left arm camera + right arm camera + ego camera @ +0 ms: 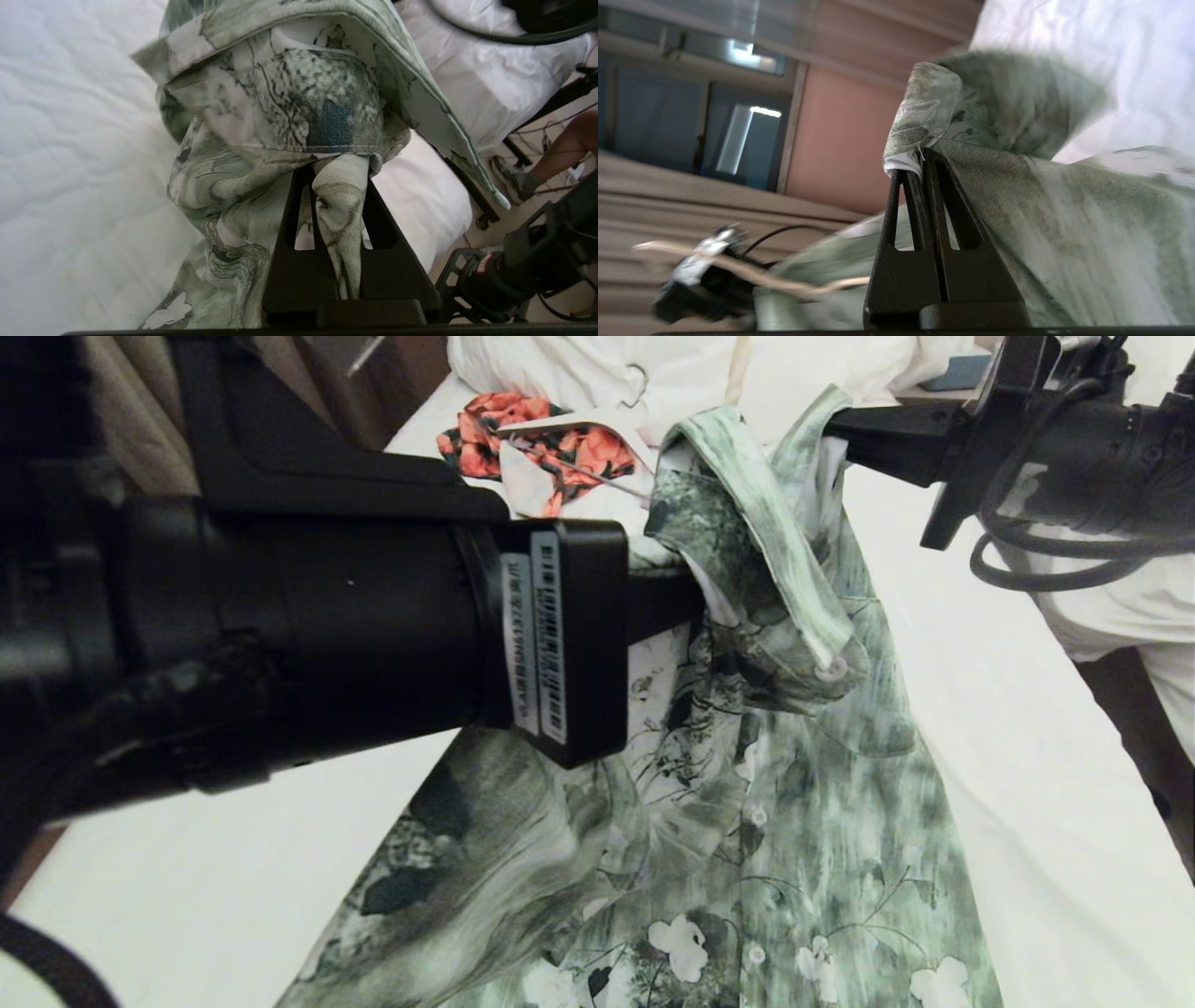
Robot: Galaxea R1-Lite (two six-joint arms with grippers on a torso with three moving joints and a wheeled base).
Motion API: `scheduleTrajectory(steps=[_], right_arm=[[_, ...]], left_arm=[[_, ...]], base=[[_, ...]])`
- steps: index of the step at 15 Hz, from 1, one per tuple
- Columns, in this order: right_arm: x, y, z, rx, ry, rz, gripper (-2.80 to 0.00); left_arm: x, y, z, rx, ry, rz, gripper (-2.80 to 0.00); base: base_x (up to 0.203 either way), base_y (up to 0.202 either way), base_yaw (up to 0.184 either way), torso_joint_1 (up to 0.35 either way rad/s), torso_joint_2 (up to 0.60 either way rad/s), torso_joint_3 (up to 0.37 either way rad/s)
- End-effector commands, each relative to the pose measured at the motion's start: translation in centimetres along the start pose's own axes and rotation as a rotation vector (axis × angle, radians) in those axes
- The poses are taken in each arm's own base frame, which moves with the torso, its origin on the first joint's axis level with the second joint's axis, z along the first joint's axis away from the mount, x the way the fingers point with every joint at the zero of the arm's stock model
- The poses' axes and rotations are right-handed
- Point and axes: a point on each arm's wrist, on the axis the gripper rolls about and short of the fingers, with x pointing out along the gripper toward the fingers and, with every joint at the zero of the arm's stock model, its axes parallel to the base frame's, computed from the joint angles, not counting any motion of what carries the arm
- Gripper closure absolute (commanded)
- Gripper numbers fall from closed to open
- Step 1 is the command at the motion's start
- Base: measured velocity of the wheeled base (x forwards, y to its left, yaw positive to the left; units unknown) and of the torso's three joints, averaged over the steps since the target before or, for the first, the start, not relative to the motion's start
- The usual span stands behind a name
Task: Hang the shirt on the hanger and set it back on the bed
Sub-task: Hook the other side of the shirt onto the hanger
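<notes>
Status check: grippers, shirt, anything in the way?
Left gripper shut on shirt. Right gripper shut on shirt edge. Shirt lifted over bed. Hanger not threaded.

The left tool (695, 602) has its tips buried in folds of the shirt (794, 784), whose hem the head view cuts off. In the right wrist view, a pale thin rod (752, 275) beside the right tool (920, 170) is too blurred to identify.
</notes>
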Motion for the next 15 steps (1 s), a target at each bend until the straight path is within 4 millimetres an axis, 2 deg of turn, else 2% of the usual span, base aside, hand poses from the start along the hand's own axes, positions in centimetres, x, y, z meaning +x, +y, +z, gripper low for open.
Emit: scheduleTrajectory(steps=[1, 6, 10, 13, 15], right_arm=[[-0.4, 1.4, -0.3, -0.010, 0.005, 0.030, 0.00], [-2.0, 4.6, -1.2, -0.026, 0.031, 0.054, 0.00], [-3.7, 6.3, -2.0, -0.030, 0.053, 0.042, 0.00], [-4.7, 7.4, -2.5, -0.056, 0.063, 0.044, 0.00], [-5.5, 8.1, -2.8, -0.097, 0.068, 0.040, 0.00]], left_arm=[[1.9, -0.4, -0.8, 0.010, 0.043, 0.003, 0.00], [3.8, -0.6, 0.6, -0.001, 0.007, 0.014, 0.00], [4.8, -0.5, 1.7, -0.009, -0.028, 0.027, 0.00], [6.2, 0.4, 1.6, 0.015, -0.047, 0.062, 0.00], [6.3, 1.0, 1.9, 0.045, -0.086, 0.082, 0.00]], base=[[0.000, 0.000, 0.000, 0.000, 0.00, 0.000], [0.000, 0.000, 0.000, 0.000, 0.00, 0.000], [0.000, 0.000, 0.000, 0.000, 0.00, 0.000], [0.000, 0.000, 0.000, 0.000, 0.00, 0.000], [0.000, 0.000, 0.000, 0.000, 0.00, 0.000]])
